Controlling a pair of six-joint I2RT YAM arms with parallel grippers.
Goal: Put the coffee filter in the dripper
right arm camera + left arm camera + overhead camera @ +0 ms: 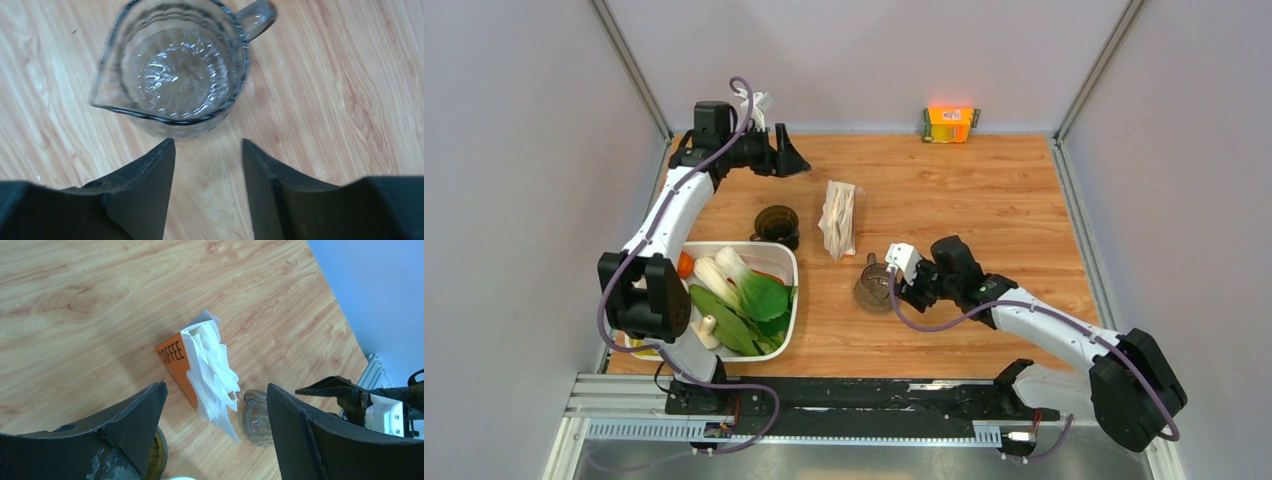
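Left hand [216, 390] open; right hand [207, 145] open beside jug [180, 75]

Robot lab cell: grey partition walls [864, 50], aluminium rail [614, 402], wooden tabletop [984, 190].

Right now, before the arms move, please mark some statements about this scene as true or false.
1. The left fingers are open and hold nothing. True.
2. The right fingers grip the glass jug. False: they are open and just short of it.
3. The dripper has white paper in it. False: it looks empty.
4. The filter packet lies on the table, right of the dripper. True.
5. The glass jug stands inside the white tub of vegetables. False: it stands on the table.
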